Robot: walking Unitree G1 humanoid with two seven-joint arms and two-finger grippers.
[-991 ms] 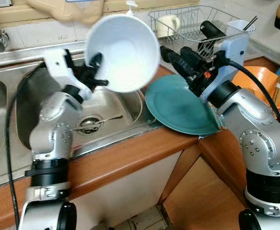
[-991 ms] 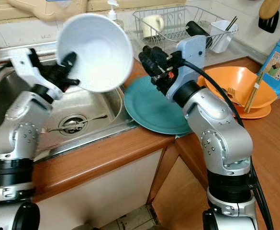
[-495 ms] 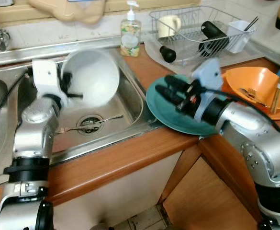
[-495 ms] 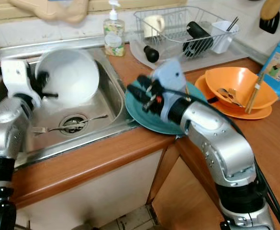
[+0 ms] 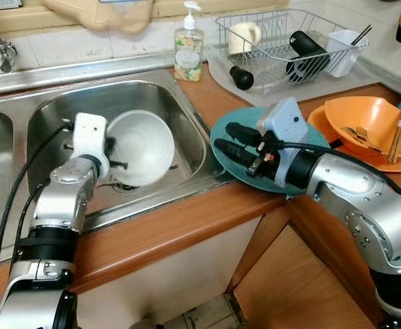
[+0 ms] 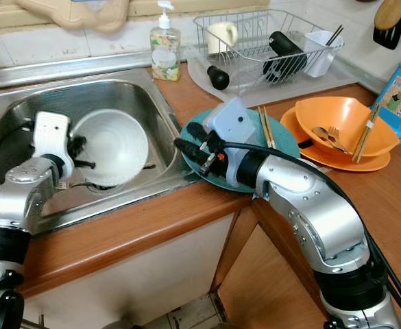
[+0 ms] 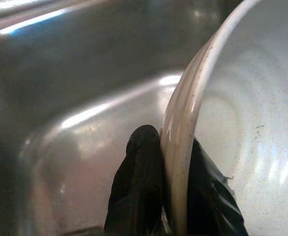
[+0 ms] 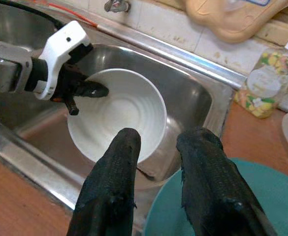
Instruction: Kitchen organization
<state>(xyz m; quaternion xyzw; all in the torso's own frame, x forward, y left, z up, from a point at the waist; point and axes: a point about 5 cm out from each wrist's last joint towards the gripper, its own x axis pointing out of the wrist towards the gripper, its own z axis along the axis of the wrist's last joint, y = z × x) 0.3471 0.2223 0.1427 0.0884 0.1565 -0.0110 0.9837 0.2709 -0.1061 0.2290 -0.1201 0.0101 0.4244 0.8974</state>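
Left end effector (image 5: 114, 154) is down in the sink (image 5: 186, 116), clamped on the rim of the white bowl (image 5: 142, 147) — the left wrist view shows one finger (image 7: 139, 182) on each side of the rim. Right end effector (image 5: 227, 137) hovers over the teal plate (image 5: 221, 133) on the surface (image 5: 186, 226) — fingers (image 8: 112, 187) parted, holding nothing. Head views also catch the orange bowl (image 5: 368, 116) and dish rack (image 5: 282, 34).

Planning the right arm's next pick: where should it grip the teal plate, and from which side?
Probably the plate's near rim, where it overhangs the sink edge. It lies flat on the counter, so only the rim gives the fingers purchase. The right gripper hovers open above it; come low from the sink side, one finger under the rim, one on top.
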